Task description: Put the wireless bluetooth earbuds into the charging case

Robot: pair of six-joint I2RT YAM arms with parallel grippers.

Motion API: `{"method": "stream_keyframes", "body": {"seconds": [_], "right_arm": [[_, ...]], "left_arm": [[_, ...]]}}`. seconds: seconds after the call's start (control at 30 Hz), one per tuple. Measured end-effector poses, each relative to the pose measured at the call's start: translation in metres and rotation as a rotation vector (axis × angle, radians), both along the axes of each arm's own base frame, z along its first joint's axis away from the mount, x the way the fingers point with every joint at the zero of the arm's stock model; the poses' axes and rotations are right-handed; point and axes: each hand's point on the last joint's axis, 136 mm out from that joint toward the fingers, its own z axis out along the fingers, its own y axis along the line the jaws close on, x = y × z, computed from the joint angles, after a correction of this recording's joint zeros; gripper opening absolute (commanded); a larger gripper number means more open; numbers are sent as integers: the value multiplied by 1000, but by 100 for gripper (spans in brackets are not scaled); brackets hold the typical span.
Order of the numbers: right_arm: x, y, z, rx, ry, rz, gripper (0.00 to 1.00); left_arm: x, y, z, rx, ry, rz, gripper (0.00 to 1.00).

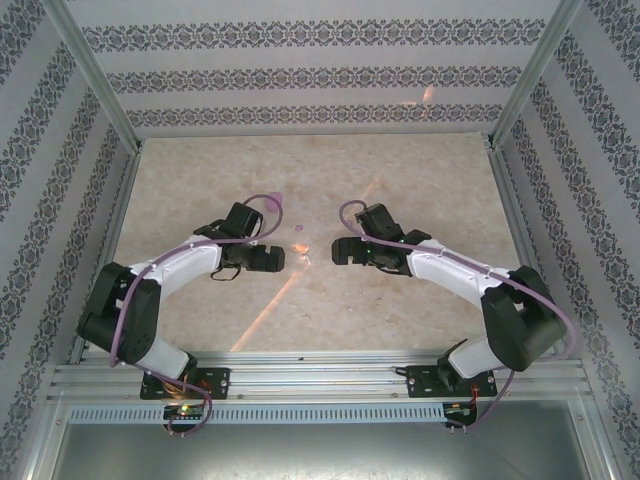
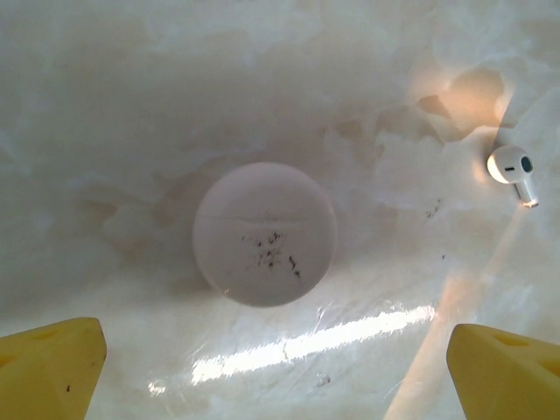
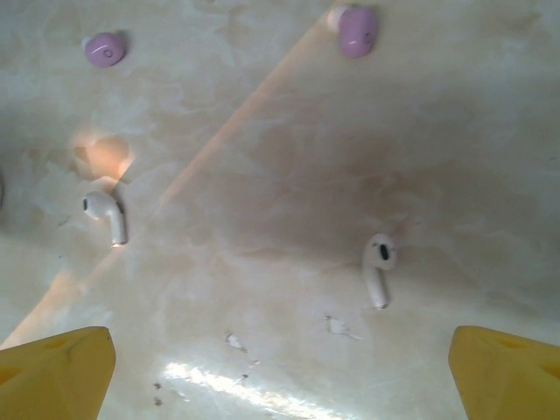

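I'm driving a robot test cell, a lab setup rather than a home. Aluminium posts (image 1: 95,75) frame a marble-look table (image 1: 310,180), patterned panels (image 1: 310,70) box it in on three sides, and the left arm (image 1: 180,263) and right arm (image 1: 450,270) are bolted to a metal rail (image 1: 320,378) at its near edge.

The pale marbled table (image 1: 400,180) carries a flat white round disc (image 2: 265,234) speckled with dark flecks. One white stemmed earbud (image 2: 512,171) lies near the disc, not touching it. A second white earbud (image 3: 378,267) lies farther from the disc. A small lilac piece (image 3: 105,49) and another lilac oval piece (image 3: 357,31) lie well apart from the disc.
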Motion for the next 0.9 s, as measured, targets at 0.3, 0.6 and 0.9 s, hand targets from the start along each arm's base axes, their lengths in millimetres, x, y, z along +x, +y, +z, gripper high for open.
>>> {"method": "stream_keyframes", "body": {"seconds": [0.3, 0.6, 0.9], "right_arm": [[-3, 6, 2, 23, 26, -22, 94], [-3, 8, 4, 27, 32, -21, 94], [1, 6, 6, 45, 38, -31, 93]], "left_arm": [[5, -4, -17, 9, 48, -1, 79], [7, -1, -34, 46, 88, -3, 70], [7, 5, -37, 96, 82, -28, 52]]}}
